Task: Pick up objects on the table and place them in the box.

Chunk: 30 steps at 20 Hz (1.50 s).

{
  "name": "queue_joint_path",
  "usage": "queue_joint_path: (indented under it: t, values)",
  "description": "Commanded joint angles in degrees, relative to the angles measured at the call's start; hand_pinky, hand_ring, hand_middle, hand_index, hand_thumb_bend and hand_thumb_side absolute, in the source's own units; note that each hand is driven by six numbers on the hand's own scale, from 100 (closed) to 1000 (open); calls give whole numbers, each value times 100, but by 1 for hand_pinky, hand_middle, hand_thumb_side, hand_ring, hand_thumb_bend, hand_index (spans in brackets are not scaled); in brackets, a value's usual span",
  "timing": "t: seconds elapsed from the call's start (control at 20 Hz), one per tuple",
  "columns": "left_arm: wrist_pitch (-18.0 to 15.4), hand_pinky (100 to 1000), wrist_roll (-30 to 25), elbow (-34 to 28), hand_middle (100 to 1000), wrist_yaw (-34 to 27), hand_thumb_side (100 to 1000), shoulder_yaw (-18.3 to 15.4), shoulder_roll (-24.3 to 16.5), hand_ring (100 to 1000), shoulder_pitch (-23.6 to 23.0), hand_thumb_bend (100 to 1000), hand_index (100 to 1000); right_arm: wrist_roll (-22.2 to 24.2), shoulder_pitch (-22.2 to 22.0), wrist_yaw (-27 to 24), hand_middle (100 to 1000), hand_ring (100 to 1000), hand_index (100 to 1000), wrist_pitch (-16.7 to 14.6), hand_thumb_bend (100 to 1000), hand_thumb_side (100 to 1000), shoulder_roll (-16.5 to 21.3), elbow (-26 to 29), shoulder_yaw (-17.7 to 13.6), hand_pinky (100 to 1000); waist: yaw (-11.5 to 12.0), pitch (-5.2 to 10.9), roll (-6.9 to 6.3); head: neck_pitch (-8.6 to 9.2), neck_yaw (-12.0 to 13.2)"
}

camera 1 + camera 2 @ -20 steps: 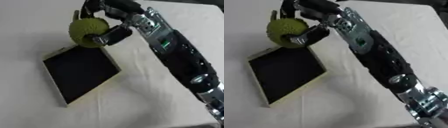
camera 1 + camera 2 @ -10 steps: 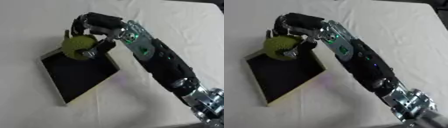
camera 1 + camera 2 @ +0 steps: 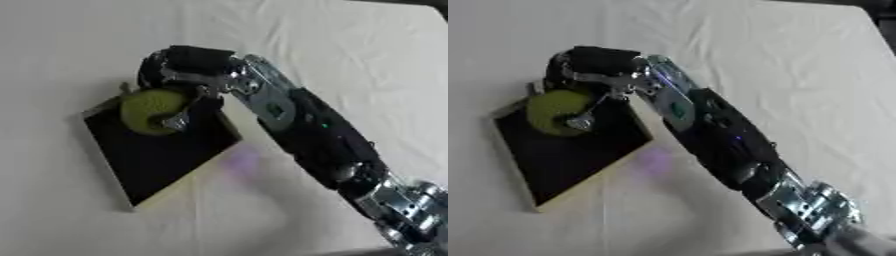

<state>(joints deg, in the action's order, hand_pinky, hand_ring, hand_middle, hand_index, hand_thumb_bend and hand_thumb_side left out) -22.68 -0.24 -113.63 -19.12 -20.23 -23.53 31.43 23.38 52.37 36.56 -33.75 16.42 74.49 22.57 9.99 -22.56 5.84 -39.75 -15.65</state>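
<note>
Green round object [image 3: 150, 110] is held in the curled fingers of the right robot hand [image 3: 175, 82] over the far corner of the dark-lined box [image 3: 166, 155]; released there, it would land in the box.

table [image 3: 350, 55] | white cloth, creased (faint purple glow [image 3: 242, 162] near box)
</note>
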Motion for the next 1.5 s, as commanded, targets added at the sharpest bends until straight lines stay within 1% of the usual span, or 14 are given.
queue_joint_path:
  t: [0.05,0.15,0.2,0.25,0.4,0.5,0.65,0.85,1.0,1.15,1.25,1.3,1.35,1.5]
  values:
    - [1,604,-17,-96,600,-27,497,-5,-78,700,87,100,705,-3,69,112,541,846,725,-74,100,262,40,35,-28,663,10,120,-31,-6,5]
    - [7,604,-21,-96,600,-22,499,-4,-79,701,83,100,705,-34,47,166,624,914,782,-133,100,272,59,58,-25,717,7,121,-29,-5,6]
    - [8,604,-26,-96,600,-19,498,-3,-80,701,80,100,705,-40,38,209,669,943,828,-158,101,265,72,71,-27,742,6,121,-29,-5,7]
    - [8,604,-30,-96,600,-17,499,-3,-80,701,77,100,705,-31,28,255,702,963,848,-183,121,252,87,89,-26,763,4,122,-28,-9,4]
    - [10,604,-30,-96,600,-15,499,-8,-85,701,67,100,704,53,14,409,773,1000,913,-261,147,171,150,194,-23,827,-2,126,-25,-14,1]
    - [8,604,-31,-96,600,-12,499,-9,-93,701,60,100,704,146,4,445,790,1000,928,-314,170,165,196,307,-20,845,-11,131,-22,-13,0]
    - [8,603,-22,-96,601,-7,500,-13,-98,701,54,100,705,244,-6,365,803,1000,937,-346,173,117,265,542,-25,855,-21,139,-22,-5,-1]
    - [13,604,-15,-96,601,4,498,-17,-103,701,44,100,705,332,-49,80,801,1000,935,-245,151,100,380,874,-92,851,-37,150,-19,9,7]
    - [10,604,0,-96,601,10,499,-23,-108,701,40,100,705,352,-97,-258,790,1000,934,-65,100,100,471,1151,-226,841,-47,153,-18,25,24]
    - [7,604,10,-96,601,17,498,-29,-112,701,33,100,705,350,-143,-732,786,1000,935,195,100,100,571,1534,-445,835,-65,155,-23,52,40]
    - [4,604,26,-96,601,21,498,-39,-116,701,28,100,705,300,-212,-1157,782,1000,940,462,100,100,679,1845,-671,827,-82,157,-29,73,49]
    - [4,604,34,-96,601,25,498,-43,-118,702,25,100,704,276,-251,-1377,786,1000,944,617,100,375,743,1999,-786,821,-90,158,-31,82,55]
    - [4,604,42,-96,601,30,498,-48,-122,702,19,100,705,232,-294,-1613,775,1000,944,792,100,100,817,2157,-924,820,-102,159,-33,91,68]
    - [4,603,54,-96,602,49,501,-62,-138,702,-8,100,704,84,-432,-2310,770,1000,946,1323,100,100,1080,2634,-1352,809,-140,159,-38,123,121]
